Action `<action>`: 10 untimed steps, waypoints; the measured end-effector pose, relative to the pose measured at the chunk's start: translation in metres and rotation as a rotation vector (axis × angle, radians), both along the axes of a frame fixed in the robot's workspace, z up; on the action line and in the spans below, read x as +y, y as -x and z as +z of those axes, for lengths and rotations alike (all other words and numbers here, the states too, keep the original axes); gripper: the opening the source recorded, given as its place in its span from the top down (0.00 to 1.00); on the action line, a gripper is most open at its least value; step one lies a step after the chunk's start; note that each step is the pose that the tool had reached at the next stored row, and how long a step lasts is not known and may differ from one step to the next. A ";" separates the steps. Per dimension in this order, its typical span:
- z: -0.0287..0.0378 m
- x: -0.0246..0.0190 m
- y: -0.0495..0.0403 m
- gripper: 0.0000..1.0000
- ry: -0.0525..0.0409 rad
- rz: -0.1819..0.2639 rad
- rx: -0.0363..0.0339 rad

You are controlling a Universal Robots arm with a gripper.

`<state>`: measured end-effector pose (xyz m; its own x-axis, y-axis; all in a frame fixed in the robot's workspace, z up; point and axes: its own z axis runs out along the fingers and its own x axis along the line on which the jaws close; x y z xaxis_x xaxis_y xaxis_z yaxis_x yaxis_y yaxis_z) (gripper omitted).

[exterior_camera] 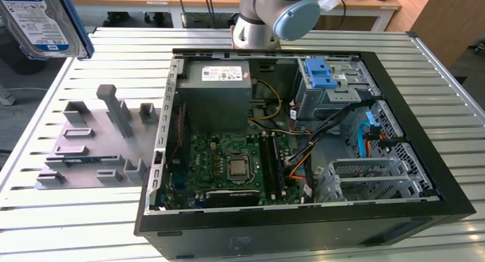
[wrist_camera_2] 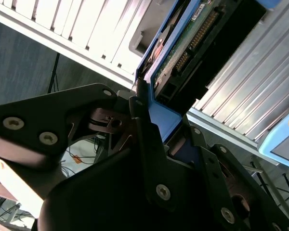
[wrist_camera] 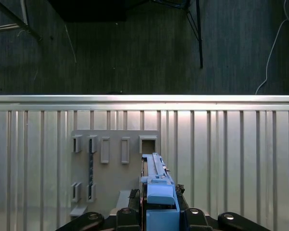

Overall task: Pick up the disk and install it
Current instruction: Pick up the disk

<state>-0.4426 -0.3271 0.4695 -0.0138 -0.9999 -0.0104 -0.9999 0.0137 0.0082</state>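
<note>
Slatted metal formed the desk (exterior_camera: 83,233), which carried one open computer case (exterior_camera: 303,231) and, on the exterior view's left, one grey holder plate (exterior_camera: 91,154) with several upright slots. Inside the case lay one green motherboard (exterior_camera: 231,165), one grey power-supply box (exterior_camera: 216,97) and one light-blue latch (exterior_camera: 320,74) on a metal cage. One disk (exterior_camera: 38,20) was up in the air at the exterior view's upper left, apart from the case. In both wrist views the jaws were clenched on its blue carrier frame (wrist_camera_2: 166,118).
</note>
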 end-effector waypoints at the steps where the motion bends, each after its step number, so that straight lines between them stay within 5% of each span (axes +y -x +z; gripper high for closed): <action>1: 0.0010 0.0000 0.0000 0.64 0.0000 0.000 0.0000; 10: 0.0093 0.0000 0.0000 0.64 0.0001 0.000 -0.0010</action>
<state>-0.4426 -0.3272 0.4788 -0.0138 -0.9999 -0.0104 -0.9999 0.0137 0.0072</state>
